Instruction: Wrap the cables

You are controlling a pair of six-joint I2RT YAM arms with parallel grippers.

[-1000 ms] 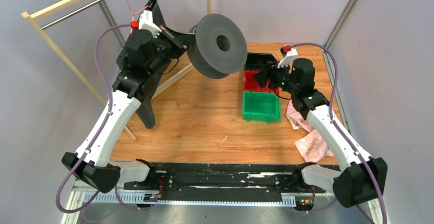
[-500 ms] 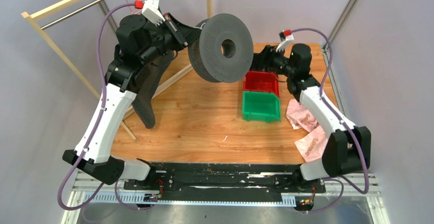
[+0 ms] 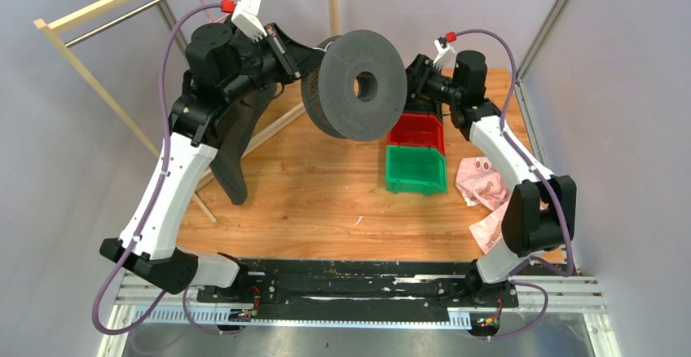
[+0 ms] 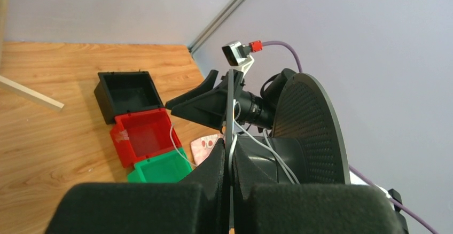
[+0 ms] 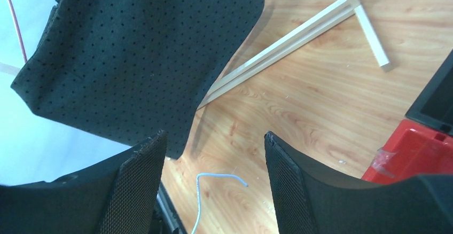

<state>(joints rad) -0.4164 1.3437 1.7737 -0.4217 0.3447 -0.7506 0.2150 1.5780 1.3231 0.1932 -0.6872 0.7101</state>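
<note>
Looping round the middle of the big dark spool (image 3: 354,84), the thin white cables (image 4: 265,152) sit high above the far edge of the table (image 3: 310,194). My left gripper (image 4: 231,151) is pressed tight on the spool's thin side plate and holds it up. My right gripper (image 5: 212,143) is just beside the spool, jaws spread wide, gripping nothing. A loose cable end (image 5: 219,175) shows between them. A red bin (image 3: 415,133) and a green bin (image 3: 415,169) sit below.

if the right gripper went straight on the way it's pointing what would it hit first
Probably the loose cable end showing in the gap of the open right gripper; beyond it, the dark hanging cloth up and to the left. Depth is unclear, so it may slip past the cable.
</note>
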